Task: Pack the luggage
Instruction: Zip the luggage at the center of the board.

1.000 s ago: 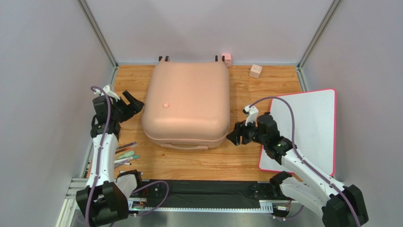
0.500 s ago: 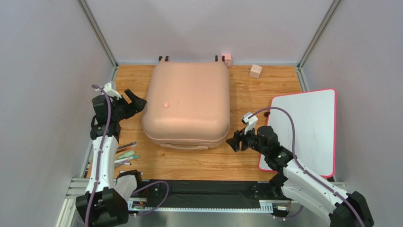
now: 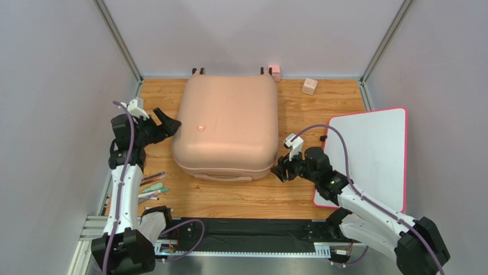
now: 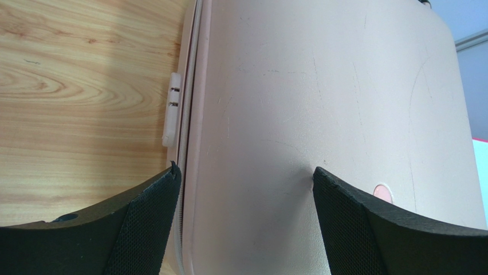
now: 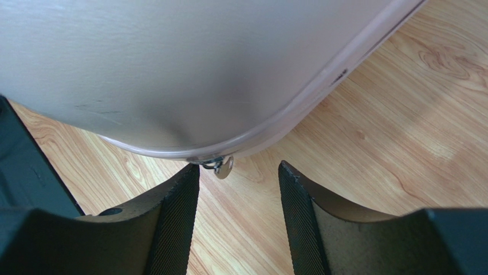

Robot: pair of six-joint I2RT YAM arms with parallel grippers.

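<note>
The luggage (image 3: 226, 126) lies flat and closed in the middle of the wooden table, a pale pink hard shell with a small round emblem (image 3: 200, 127). My left gripper (image 3: 166, 123) is open wide at its left side. In the left wrist view the left gripper (image 4: 245, 169) straddles the shell's left edge (image 4: 269, 114) and zipper seam. My right gripper (image 3: 279, 171) is at the front right corner of the luggage. In the right wrist view the right gripper (image 5: 238, 166) is open, and a small metal zipper pull (image 5: 224, 166) hangs from the shell's rim just at its mouth, near the left fingertip.
A flat white board with a pink rim (image 3: 372, 154) lies right of the luggage, under the right arm. Several pens (image 3: 153, 186) lie by the left arm. Two small cubes (image 3: 309, 86) (image 3: 275, 71) sit at the back. A black strip (image 3: 252, 229) runs along the near edge.
My right gripper has moved left and nearer to the luggage's front right corner, its jaws a little narrower. My left gripper has edged right, up to the shell's side.
</note>
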